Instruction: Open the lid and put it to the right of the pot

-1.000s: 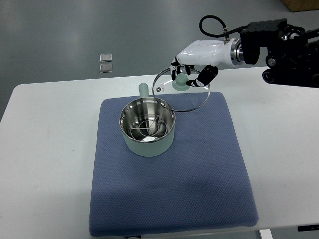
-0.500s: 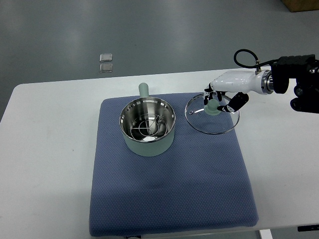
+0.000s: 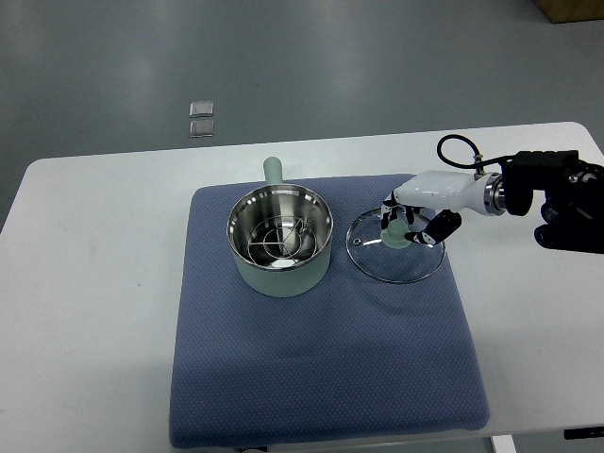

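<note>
A pale green pot point(image 3: 279, 243) with a steel inside and a short handle pointing away stands open on the blue mat point(image 3: 321, 368). A wire rack lies inside it. The glass lid point(image 3: 396, 250) with a steel rim and green knob point(image 3: 396, 236) lies low on the mat just right of the pot. My right hand point(image 3: 408, 219) comes in from the right edge and its fingers are curled around the knob. The left arm is out of view.
The mat lies on a white table point(image 3: 94, 311). Two small clear squares point(image 3: 200, 119) lie on the grey floor beyond the table's far edge.
My right hand carried the lid from above the pot's far right side, rightward and down to the mat right of the pot. The pot has not moved.
</note>
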Available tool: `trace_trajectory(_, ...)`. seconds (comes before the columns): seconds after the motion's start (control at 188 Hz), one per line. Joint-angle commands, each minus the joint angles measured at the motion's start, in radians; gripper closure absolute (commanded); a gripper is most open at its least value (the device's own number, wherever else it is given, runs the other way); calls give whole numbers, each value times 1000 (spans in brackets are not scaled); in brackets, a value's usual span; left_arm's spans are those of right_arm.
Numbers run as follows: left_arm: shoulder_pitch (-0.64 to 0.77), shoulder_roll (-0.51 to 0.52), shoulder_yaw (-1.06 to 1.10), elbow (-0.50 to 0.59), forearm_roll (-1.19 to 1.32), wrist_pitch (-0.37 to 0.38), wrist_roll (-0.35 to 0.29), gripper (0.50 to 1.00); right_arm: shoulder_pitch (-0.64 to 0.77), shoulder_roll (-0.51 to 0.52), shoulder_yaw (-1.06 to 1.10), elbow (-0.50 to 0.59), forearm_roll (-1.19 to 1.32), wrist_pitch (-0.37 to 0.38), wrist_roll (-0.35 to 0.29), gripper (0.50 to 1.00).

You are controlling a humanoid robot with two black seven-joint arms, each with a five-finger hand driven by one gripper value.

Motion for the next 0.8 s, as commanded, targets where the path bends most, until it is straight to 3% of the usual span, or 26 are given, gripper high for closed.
trace_trajectory(0.0,0,0,0,0,0,0,0,500,-18,19,10,-7,0,-1,-2,1000)
trace_trajectory(0.314,0,0,0,0,0,0,0,500,-60,22,70,-10,3,2,1,1000)
trace_trajectory(0.319,0,0,-1,0,0,1,0,500,-63,19,73,-10,3,2,2,787)
trace_trajectory(0.33,0,0,-1,0,0,0,0,500,-63,19,73,-10,3,2,2,767)
trace_trajectory(0.42,0,0,0,0,0,0,0,500,-63,18,73,-10,3,2,2,742)
trace_trajectory(0.426,0,0,-1,0,0,0,0,500,-63,16,73,-10,5,2,4,710)
trace_trajectory(0.479,0,0,0,0,0,0,0,500,-61,13,73,-10,6,4,5,695)
trace_trajectory(0.527,0,0,-1,0,0,0,0,500,-58,10,73,-10,8,5,5,638)
trace_trajectory(0.574,0,0,-1,0,0,0,0,500,-58,10,73,-10,8,5,5,638)
trace_trajectory(0.58,0,0,-1,0,0,0,0,500,-57,7,75,-10,11,8,7,605)
trace_trajectory(0.793,0,0,-1,0,0,0,0,500,-61,-58,120,-10,26,8,16,611)
